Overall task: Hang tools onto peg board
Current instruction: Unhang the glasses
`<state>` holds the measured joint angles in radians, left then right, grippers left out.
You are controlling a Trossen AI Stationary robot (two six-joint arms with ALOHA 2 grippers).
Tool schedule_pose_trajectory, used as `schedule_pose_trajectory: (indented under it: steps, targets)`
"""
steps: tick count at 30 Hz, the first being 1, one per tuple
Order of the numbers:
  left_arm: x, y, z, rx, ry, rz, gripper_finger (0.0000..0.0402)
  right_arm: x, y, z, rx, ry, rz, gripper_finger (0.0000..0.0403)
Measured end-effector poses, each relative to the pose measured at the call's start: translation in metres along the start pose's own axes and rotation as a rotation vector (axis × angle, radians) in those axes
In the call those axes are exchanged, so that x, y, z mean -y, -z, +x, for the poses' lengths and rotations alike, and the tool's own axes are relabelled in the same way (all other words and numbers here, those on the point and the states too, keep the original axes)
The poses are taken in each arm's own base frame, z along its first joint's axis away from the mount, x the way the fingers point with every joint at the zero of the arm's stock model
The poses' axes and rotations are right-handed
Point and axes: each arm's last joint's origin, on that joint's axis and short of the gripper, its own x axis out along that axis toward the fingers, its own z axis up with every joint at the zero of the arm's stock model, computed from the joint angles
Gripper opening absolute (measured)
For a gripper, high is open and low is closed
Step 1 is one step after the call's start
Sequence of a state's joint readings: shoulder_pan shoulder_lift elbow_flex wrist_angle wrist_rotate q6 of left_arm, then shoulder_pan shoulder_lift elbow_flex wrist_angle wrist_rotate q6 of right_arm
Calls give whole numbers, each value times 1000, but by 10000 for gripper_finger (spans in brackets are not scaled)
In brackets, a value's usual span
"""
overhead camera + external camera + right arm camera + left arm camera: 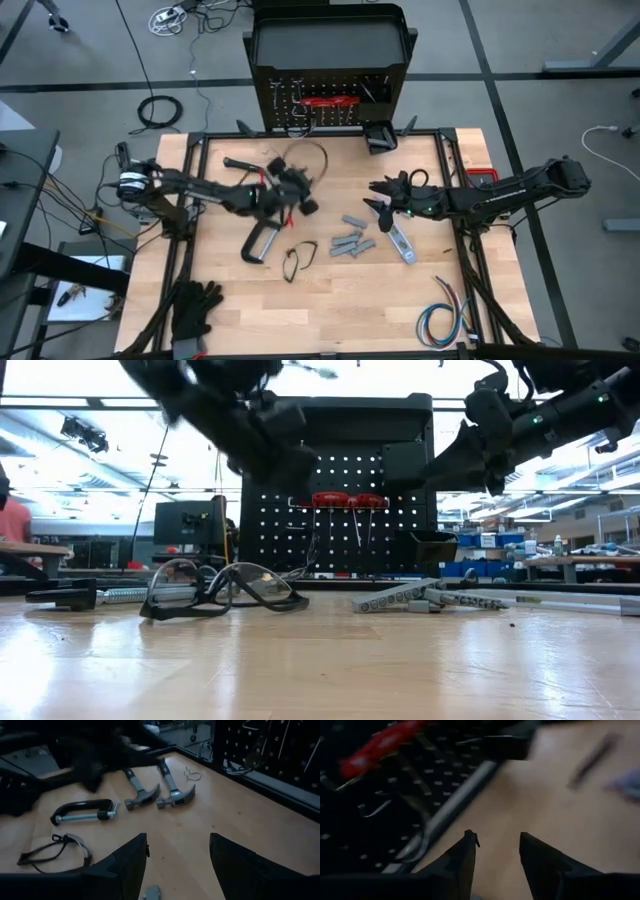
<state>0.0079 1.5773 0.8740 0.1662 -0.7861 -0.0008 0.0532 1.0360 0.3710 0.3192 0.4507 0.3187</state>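
Note:
The peg board (330, 60) stands at the table's far edge, with red-handled tools (340, 500) hanging from it and a small black bin (380, 138) at its foot. Two hammers (142, 796) (175, 795) and a black C-clamp (262, 243) lie flat on the table. Several grey metal pieces (350, 242) and a silver flat bar (400, 240) lie right of centre. My left gripper (497, 840) hovers open above the table's middle (300, 195), facing the board. My right gripper (177, 840) hangs open above the table (378, 197), over the flat bar's far end.
Clear safety glasses (298, 260) lie near the C-clamp. Black gloves (195, 310) sit at the near left corner and a coloured wire bundle (445, 320) at the near right. Bare wood lies between the glasses and the near edge.

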Motion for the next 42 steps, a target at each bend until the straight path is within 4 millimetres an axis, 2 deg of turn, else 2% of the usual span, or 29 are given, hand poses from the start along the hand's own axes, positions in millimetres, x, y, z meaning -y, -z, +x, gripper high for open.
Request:
schedule_pose_trajectory:
  steps: [5,10,15,21,30,37,42]
  targets:
    - [-42,8,39,70,-116,-108,154,-1,-1,-1,6,-11,3,220]
    - [-70,10,67,84,-64,-216,170,-2,-1,-1,12,-21,-22,220]
    - [-82,18,102,40,0,-245,193,-3,-3,-1,31,-27,-36,220]
    - [-88,18,136,-19,-52,-245,200,-3,-3,-1,30,-29,-38,220]
    - [-98,11,163,-91,-127,-244,200,-5,-3,-2,31,-37,-39,220]
    - [-109,13,171,-141,-173,-274,196,-9,0,-4,18,-56,-48,220]
    - [-110,12,171,-143,-168,-270,154,-10,0,-5,16,-64,-48,220]
